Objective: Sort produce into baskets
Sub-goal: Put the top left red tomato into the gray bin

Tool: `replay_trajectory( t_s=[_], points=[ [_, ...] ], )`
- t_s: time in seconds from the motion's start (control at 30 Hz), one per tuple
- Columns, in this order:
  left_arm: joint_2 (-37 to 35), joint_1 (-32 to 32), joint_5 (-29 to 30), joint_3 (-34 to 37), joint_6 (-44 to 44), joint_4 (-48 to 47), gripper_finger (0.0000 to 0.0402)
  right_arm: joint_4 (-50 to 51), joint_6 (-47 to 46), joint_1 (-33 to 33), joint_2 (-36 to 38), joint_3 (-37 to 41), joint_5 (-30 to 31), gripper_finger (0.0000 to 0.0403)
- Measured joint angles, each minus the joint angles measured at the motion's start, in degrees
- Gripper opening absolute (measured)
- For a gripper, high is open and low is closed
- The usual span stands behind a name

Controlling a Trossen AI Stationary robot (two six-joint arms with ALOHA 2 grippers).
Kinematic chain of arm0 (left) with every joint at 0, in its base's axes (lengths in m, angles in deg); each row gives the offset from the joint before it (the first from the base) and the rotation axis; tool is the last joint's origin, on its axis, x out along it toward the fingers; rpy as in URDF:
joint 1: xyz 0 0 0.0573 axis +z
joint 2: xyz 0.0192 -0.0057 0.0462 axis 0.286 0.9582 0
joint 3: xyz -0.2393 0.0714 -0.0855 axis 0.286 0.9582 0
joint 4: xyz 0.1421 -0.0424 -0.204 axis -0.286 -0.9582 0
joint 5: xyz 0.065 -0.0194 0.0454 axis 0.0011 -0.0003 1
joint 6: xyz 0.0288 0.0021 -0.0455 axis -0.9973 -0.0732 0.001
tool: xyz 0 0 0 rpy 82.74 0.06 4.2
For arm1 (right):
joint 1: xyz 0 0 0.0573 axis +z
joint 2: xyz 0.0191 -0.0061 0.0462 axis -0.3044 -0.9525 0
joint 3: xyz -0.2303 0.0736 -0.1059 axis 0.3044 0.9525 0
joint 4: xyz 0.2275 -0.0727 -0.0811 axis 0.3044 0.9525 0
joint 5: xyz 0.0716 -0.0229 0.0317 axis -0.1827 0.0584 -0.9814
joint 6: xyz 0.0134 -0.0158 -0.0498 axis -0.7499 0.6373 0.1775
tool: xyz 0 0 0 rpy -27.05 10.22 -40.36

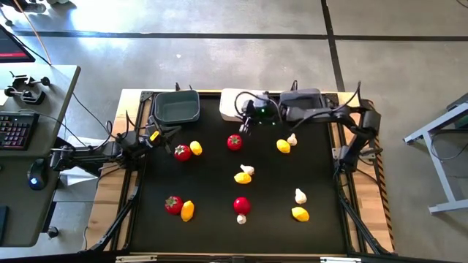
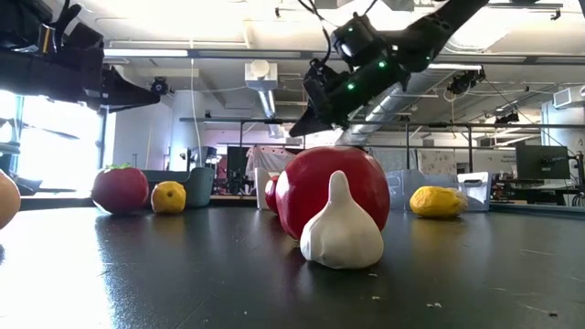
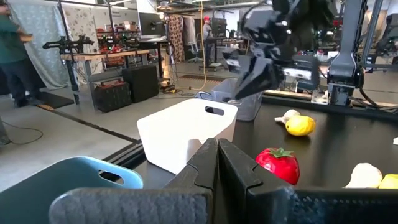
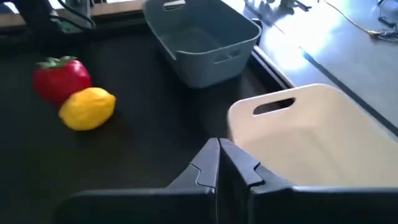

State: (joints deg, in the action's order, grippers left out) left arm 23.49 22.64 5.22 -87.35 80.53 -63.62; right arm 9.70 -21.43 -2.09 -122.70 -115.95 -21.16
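Toy produce lies scattered on the black mat (image 1: 219, 190): red tomatoes (image 1: 234, 142) (image 1: 182, 152), yellow lemons (image 1: 283, 146) (image 1: 196, 148) and white garlic bulbs (image 1: 248, 169). A dark grey basket (image 1: 175, 107), a white basket (image 1: 231, 102) and a second grey basket (image 1: 300, 97) stand along the far edge. My right gripper (image 4: 219, 158) is shut and empty. It hovers above the mat by the white basket's near side (image 4: 311, 137), just beyond the middle tomato. My left gripper (image 3: 217, 155) is shut and empty at the mat's left edge (image 1: 157, 134), near the dark grey basket (image 3: 74, 177).
More produce lies toward the near edge: two tomatoes (image 1: 173, 204) (image 1: 241, 205), lemons (image 1: 188, 210) (image 1: 300, 214), garlic (image 1: 300, 196). The right arm (image 1: 329, 113) lies across the far right basket. A desk with a keyboard (image 1: 18, 131) stands left of the table.
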Motion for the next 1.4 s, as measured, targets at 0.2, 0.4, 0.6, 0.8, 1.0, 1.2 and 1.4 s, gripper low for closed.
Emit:
replay_trajectory(
  t_s=[0.2, 0.4, 0.6, 0.8, 1.0, 1.2, 1.4],
  points=[
    [0.0, 0.0, 0.0, 0.0, 0.0, 0.3, 0.0000, -9.0, -2.9, 1.1, 3.6, 8.5, 0.2, 0.0000],
    [0.0, 0.0, -0.1, 0.0, 1.6, 0.3, 0.0000, -17.1, -3.2, 2.6, 8.5, 17.7, -0.6, 0.0000],
    [0.0, 0.0, -0.2, 0.0, 3.8, 0.6, 0.0000, -23.7, -5.3, 3.2, 11.0, 25.4, -0.5, 0.0000],
    [0.0, 0.0, 0.0, 0.0, 5.3, 3.1, 0.0000, -29.7, -6.6, 3.9, 11.5, 30.1, -0.5, 0.0000],
    [0.7, 0.6, -8.2, -0.5, 8.4, 4.1, 0.0000, -29.9, -5.1, 3.8, 11.5, 30.7, 1.1, 0.0000],
    [7.2, 0.8, -16.8, -4.7, 12.6, 1.2, 0.0000, -29.8, -5.3, 3.9, 11.5, 30.7, 2.3, 0.0000],
    [18.0, 0.6, -20.7, -12.2, 14.4, -4.5, 0.0000, -29.7, -5.5, 3.9, 11.5, 30.7, 2.3, 0.0000]
  ],
)
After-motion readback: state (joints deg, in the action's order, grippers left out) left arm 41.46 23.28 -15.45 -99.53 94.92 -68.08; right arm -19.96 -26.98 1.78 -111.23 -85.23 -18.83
